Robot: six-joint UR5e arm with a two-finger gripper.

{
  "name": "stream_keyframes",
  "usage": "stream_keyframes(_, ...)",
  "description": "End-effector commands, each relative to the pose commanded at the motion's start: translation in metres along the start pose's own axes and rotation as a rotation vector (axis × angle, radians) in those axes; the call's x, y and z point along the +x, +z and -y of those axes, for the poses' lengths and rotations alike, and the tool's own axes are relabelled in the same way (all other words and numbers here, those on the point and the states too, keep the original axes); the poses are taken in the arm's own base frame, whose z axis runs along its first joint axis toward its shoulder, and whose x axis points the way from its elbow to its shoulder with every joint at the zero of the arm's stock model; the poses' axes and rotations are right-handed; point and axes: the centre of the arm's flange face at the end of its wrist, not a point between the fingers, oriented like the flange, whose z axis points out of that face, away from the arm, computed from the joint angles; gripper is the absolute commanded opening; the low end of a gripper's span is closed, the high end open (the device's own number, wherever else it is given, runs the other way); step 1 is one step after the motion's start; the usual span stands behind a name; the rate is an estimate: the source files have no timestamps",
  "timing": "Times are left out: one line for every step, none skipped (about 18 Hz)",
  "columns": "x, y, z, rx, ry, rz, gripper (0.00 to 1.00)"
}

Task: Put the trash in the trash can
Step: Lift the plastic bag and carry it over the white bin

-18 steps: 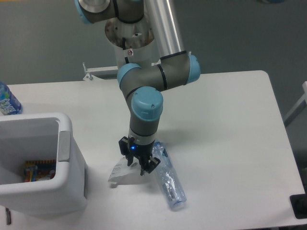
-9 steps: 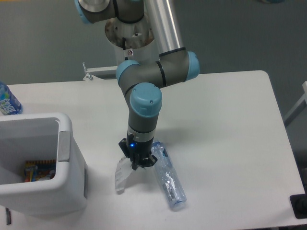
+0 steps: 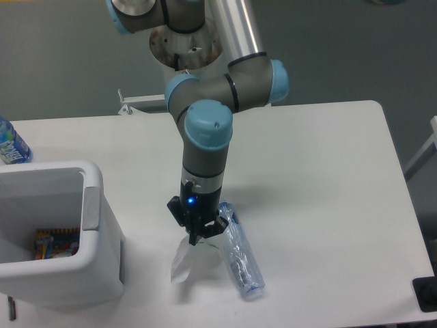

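My gripper (image 3: 196,238) is shut on the top of the crumpled white paper wrapper (image 3: 187,259), which hangs down from the fingers with its lower end near the table. The long clear plastic bottle (image 3: 240,258) lies on the table just to the right of the gripper, pointing toward the front right. The white trash can (image 3: 61,236) stands at the left front, its rim well to the left of the gripper. Something colourful (image 3: 54,243) lies at its bottom.
A bottle with a bright blue label (image 3: 10,145) stands at the far left edge behind the bin. The arm's base (image 3: 184,48) rises at the back centre. A dark object (image 3: 426,295) sits at the front right corner.
The gripper closed on the wrapper and rose slightly. The wrapper went from lying flat on the table to hanging upright from the fingers. The bottle stayed put.
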Motion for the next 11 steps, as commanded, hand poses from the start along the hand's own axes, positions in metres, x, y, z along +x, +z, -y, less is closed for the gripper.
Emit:
stream_keyframes(-0.004, -0.018, 0.01, 0.037, -0.038, 0.015, 0.0)
stream_keyframes(-0.01, -0.035, 0.018, 0.069, -0.076, 0.027, 0.0)
stream_keyframes(-0.012, -0.052, 0.028, 0.106, -0.104, 0.036, 0.0)
stream_keyframes(-0.016, -0.068, 0.035, 0.138, -0.138, 0.046, 0.0)
stream_keyframes(-0.019, -0.084, 0.043, 0.166, -0.178, 0.06, 0.0)
stream_keyframes(-0.021, -0.099, 0.052, 0.193, -0.221, 0.072, 0.0)
stream_keyframes(-0.022, -0.113, 0.062, 0.221, -0.262, 0.082, 0.0)
stream_keyframes(-0.023, -0.126, 0.071, 0.248, -0.293, 0.089, 0.0)
stream_keyframes(-0.023, -0.136, 0.079, 0.268, -0.322, 0.093, 0.0)
stream_keyframes(-0.021, -0.145, 0.086, 0.29, -0.357, 0.094, 0.0)
stream_keyframes(-0.018, -0.154, 0.09, 0.304, -0.391, 0.094, 0.0)
